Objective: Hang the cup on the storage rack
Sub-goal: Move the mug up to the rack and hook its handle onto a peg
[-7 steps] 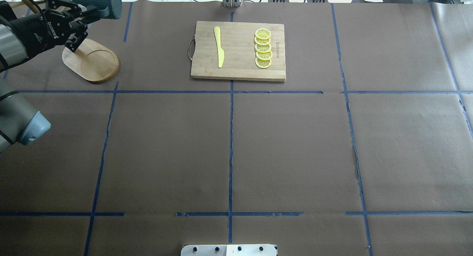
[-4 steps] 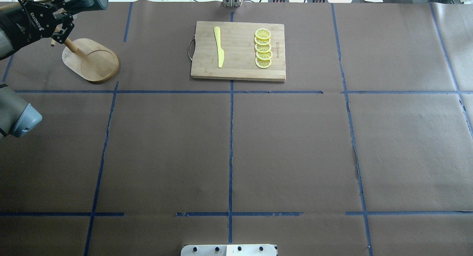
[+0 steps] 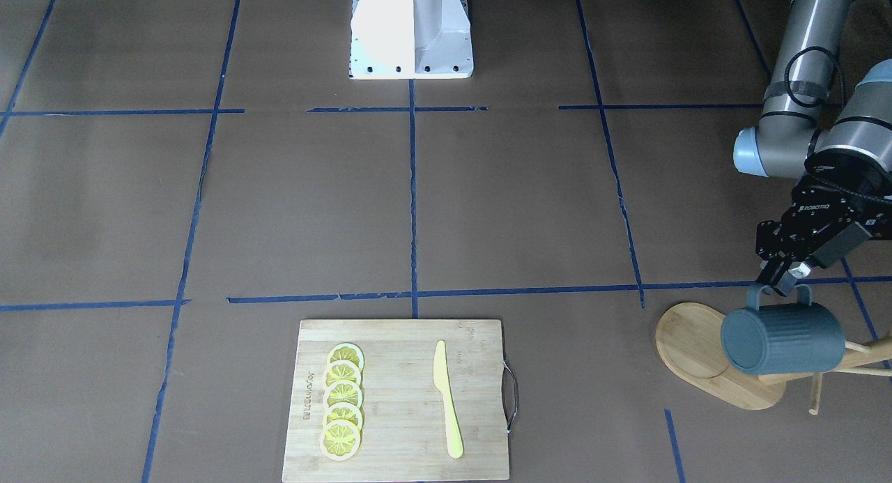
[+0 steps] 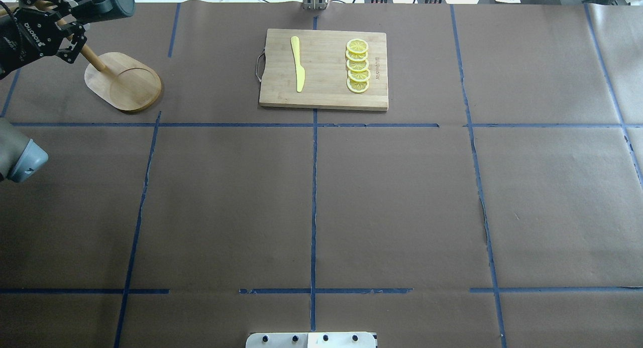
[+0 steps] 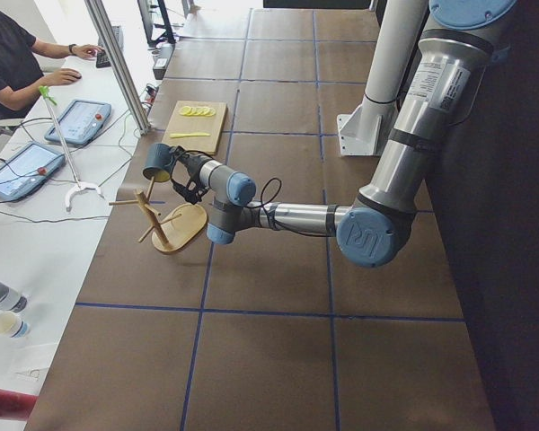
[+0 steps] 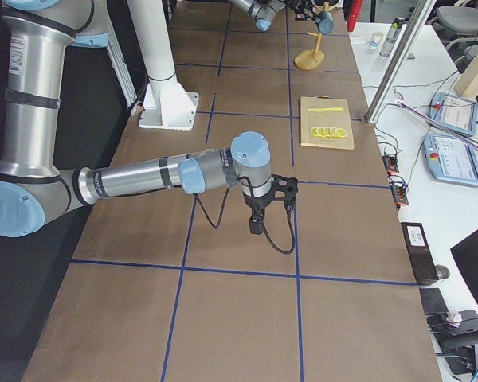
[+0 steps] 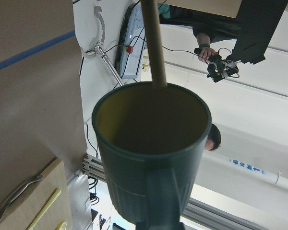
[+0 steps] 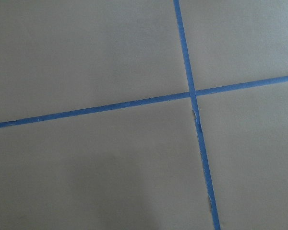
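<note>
Nearest the robot, the right gripper (image 6: 256, 225) is hanging fingers-down over the brown paper of the table (image 4: 402, 202), above a crossing of blue tape lines (image 8: 191, 93). Only a side view is catching it, but its jaws are apart.

Farther out, at 12 o'clock on the table in the overhead view, the cutting board (image 4: 326, 94) is lying flat. It is carrying a yellow knife (image 4: 298, 64) toward its 9 o'clock side and a row of lemon slices (image 4: 357, 67) toward its 3 o'clock side.

At about 10 o'clock the storage rack (image 4: 125, 84) is standing on its oval base. The left gripper (image 3: 784, 282) is hovering over that base, its jaws pinching the squared handle of the cup (image 3: 784, 340).

In the front-facing view the cup is hanging at 6 o'clock from the jaws, clear of the table and lying on its side. Its handle is pointing to 12 o'clock, its flat bottom is facing 9 o'clock, and its mouth is facing 3 o'clock toward the pegs (image 3: 864, 346) sticking out past it.

In the left wrist view the handle is sitting at 6 o'clock, closest to the lens, with the yellowish interior opening away. A dowel (image 7: 153, 43) is running down from 12 o'clock and ending in front of the far rim. Whether it is touching the cup I cannot tell.
</note>
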`<state>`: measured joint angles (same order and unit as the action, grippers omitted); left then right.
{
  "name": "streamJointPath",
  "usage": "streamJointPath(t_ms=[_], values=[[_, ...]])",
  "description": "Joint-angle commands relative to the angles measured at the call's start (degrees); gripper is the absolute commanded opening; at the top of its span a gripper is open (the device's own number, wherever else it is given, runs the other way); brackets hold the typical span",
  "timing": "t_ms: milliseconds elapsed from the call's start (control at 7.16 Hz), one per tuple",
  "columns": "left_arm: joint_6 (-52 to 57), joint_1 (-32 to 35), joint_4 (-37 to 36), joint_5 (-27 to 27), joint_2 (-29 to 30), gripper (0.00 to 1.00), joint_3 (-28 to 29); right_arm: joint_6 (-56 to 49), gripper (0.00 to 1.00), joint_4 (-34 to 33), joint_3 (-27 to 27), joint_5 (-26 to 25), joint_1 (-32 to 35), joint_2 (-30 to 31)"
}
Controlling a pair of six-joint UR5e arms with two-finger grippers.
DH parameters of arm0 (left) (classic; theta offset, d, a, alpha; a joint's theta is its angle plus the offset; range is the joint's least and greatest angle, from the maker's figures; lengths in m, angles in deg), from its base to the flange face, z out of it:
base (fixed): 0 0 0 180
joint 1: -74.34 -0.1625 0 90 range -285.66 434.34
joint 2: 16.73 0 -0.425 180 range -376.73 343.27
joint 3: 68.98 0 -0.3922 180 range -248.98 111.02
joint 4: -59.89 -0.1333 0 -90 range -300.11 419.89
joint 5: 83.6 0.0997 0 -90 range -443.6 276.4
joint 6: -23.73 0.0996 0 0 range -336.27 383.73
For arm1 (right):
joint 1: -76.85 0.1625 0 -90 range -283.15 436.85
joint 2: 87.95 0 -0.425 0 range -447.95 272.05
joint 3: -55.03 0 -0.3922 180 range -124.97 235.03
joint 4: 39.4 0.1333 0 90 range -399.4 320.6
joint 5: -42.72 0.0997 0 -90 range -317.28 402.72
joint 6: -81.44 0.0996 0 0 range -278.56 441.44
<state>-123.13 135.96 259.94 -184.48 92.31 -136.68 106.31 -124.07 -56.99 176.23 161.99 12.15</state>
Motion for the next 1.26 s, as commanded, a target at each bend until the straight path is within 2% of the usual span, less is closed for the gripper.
streamJointPath(t_ms=[0,419,1118], values=[[-1.5,1.8,2.1,-3.4,0.4,0.00,1.7,0.0,1.00,0.0,-0.2,0.0,0.0,0.1],[-5.0,1.9,9.8,-3.4,0.7,0.00,7.5,0.0,1.00,0.0,-0.2,0.1,0.0,0.1],[-5.3,3.5,11.1,-3.4,2.6,0.00,12.2,0.1,1.00,-0.1,-1.4,0.0,0.5,0.2]])
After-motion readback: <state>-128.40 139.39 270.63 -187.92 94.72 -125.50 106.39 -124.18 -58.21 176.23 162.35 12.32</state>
